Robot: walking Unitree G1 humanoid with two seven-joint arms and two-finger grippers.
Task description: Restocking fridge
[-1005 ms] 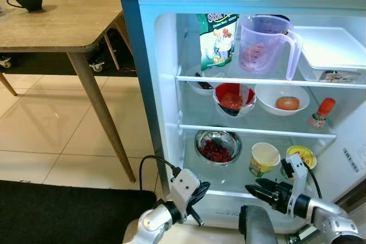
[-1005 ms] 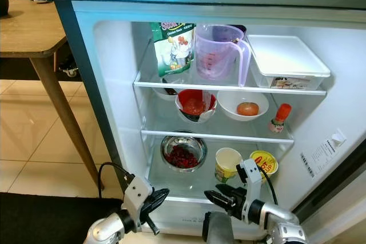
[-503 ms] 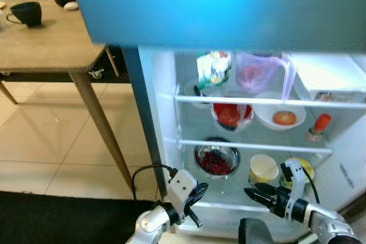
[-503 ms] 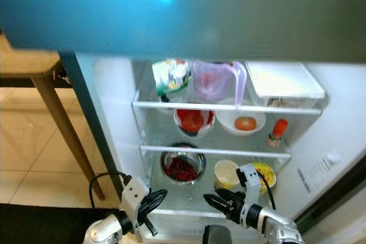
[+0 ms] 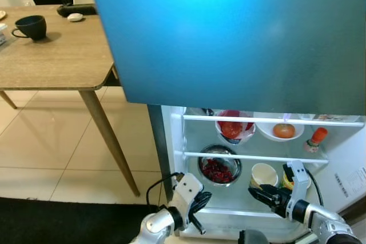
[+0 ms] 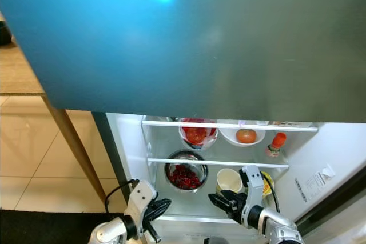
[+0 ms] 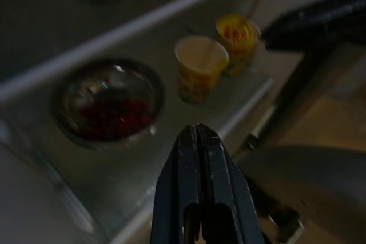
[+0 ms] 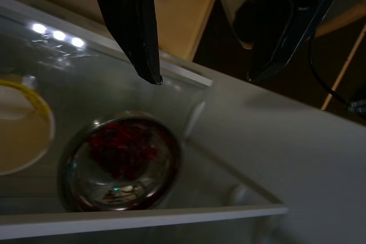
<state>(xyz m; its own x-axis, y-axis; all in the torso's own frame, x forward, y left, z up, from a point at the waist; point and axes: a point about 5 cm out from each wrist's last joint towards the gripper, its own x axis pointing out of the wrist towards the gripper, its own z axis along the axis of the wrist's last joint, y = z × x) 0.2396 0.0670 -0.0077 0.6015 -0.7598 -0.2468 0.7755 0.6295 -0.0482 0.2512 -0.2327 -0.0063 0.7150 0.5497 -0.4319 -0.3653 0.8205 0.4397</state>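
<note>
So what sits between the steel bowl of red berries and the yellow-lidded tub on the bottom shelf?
A yellow paper cup, open at the top, stands between the steel bowl and the yellow-lidded tub; the left wrist view shows it best.

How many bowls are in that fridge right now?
3: a metal bowl of red berries on the lower shelf, and above it a red-filled bowl beside a white bowl holding something orange. The blue panel may hide more.

Surroundings beside the appliance: furniture and flooring.
Wooden table [image 5: 63,61] stands on pale floor tiles [image 5: 51,141]; on it a dark cup [image 5: 31,27] and, farther back, a small white object [image 5: 75,17] beside a black object [image 5: 77,9]. A black mat [image 5: 63,221] lies on the floor.
</note>
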